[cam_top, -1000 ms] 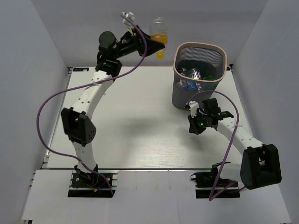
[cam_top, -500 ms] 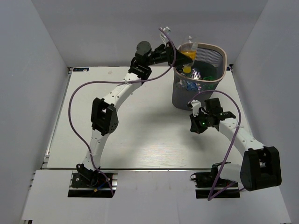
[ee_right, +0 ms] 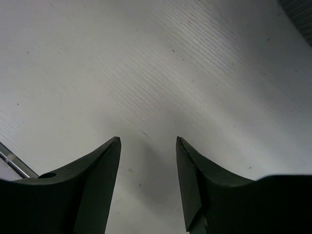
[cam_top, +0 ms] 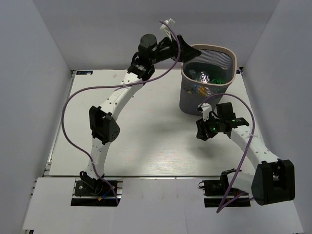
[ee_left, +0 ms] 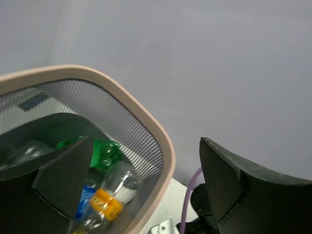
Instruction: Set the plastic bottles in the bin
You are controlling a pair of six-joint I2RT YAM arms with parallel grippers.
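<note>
The bin [cam_top: 229,56], dark mesh with a beige rim, stands at the table's back right. Several plastic bottles lie inside it, among them a green one [cam_top: 201,75] and a clear one with an orange label [cam_top: 197,89]. My left gripper [cam_top: 188,48] hangs open and empty over the bin's left rim. In the left wrist view the bin's rim [ee_left: 163,146] runs between my spread fingers [ee_left: 63,178], with the green bottle [ee_left: 103,151] and the orange-labelled bottle [ee_left: 111,197] below. My right gripper [cam_top: 200,132] is open and empty just above the bare table [ee_right: 146,73], in front of the bin.
Light grey walls close in the white table [cam_top: 146,131] at the back and on both sides. Purple cables [cam_top: 73,102] loop beside each arm. A corner of the bin's mesh [ee_right: 302,12] shows at the top right of the right wrist view.
My left arm swung right from behind the table to the bin's rim with an orange-labelled bottle, then opened; the bottle has left its fingers. My right gripper has opened.
</note>
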